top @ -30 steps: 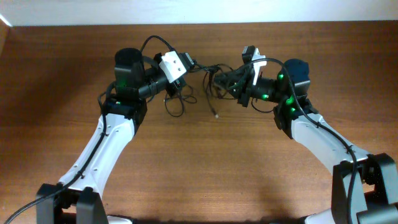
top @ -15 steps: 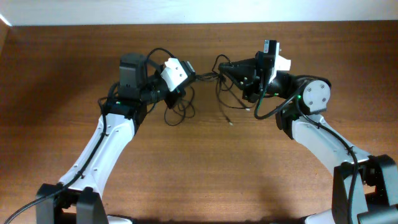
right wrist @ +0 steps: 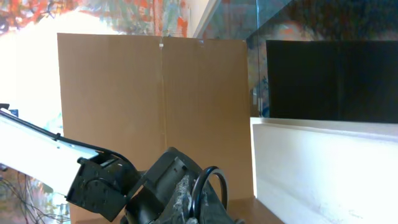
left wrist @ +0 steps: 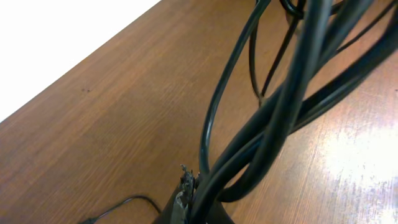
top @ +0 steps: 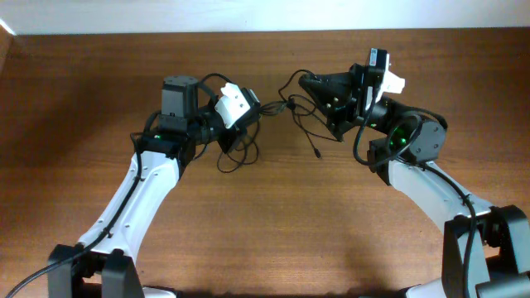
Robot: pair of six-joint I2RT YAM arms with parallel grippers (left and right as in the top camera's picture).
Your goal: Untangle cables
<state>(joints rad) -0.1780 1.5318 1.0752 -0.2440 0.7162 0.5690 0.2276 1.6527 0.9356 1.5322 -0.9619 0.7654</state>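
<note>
Black cables span the gap between the two arms at the far side of the wooden table. Loops trail below the left gripper, which is clenched on the bundle. The right gripper is clamped on a strand, with a plug end dangling nearby.

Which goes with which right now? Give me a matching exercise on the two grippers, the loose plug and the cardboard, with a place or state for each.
Things:
1. left gripper
2. right gripper
3. loose plug
4. cardboard

Places or states:
A. brown, upright, in the right wrist view
B. shut on the cables, slack loops next to it
C. on a free cord end, between the two arms
D. shut on the cables, at their right end

Pairs: 1-B, 2-D, 3-C, 4-A
</note>
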